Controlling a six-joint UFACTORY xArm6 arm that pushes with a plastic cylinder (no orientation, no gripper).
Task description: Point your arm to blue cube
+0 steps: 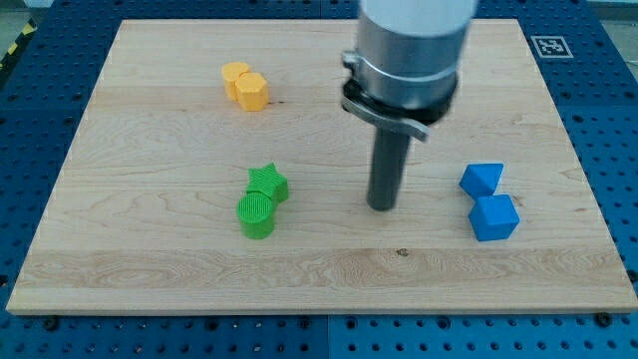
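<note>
Nearest the camera, a blue cube (494, 217) is seen at the bench's (150, 269) right, touching a second blue block (481, 179). My tip (382, 207) is placed left of both, apart from them; no gripper is fitted. Green blocks (261, 200) are shown further left.

You find no readable word, number or brand anywhere in this view. The only sign is a small black-and-white square marker (550, 45), a fiducial pattern of blocky cells on a white patch, which sits on the blue surface just outside the wooden board's corner toward the view's top right. Its pattern carries no letters or digits you can make out. The blocks and the arm show you no labels or printing.
</note>
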